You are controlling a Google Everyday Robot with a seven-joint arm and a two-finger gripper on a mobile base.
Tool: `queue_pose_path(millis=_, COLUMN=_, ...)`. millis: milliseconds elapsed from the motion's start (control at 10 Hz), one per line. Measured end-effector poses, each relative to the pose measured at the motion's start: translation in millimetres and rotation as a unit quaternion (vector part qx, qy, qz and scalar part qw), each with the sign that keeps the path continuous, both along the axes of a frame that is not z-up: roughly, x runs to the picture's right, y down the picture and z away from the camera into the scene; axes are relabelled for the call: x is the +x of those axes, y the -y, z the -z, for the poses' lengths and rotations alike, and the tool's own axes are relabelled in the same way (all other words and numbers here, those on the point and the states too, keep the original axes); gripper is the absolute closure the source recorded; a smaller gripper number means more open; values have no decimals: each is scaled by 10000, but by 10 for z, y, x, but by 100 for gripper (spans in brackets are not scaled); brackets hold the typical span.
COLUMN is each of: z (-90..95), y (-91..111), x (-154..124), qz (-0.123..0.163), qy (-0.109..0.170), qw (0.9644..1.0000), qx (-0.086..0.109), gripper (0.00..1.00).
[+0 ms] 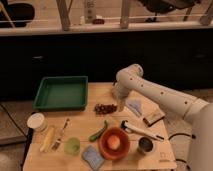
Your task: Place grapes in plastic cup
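The grapes (104,108), a small dark reddish-purple bunch, lie on the wooden table (75,117) near its middle. My gripper (119,106) hangs from the white arm just right of the grapes, low over the table and close to them. The plastic cup (72,145), small, translucent and light green, stands near the front left of the table, well apart from the grapes and the gripper.
A green tray (61,92) sits at the back left. A white round container (36,122), a banana (47,139) and a fork (61,134) lie at the left. A green pepper (98,132), an orange bowl (114,143), a blue sponge (93,157), a metal cup (145,146) and a packet (153,117) fill the front and right.
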State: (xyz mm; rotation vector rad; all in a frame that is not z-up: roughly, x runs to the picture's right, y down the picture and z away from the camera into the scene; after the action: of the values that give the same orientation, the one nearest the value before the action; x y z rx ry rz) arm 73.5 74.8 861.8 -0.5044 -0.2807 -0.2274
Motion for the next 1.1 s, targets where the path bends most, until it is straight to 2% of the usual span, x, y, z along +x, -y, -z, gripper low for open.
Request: queue_pose_path(millis=1100, z=-301, y=-207, x=-147, qz=-68, qy=202, qw=9992, qx=-346, gripper=20)
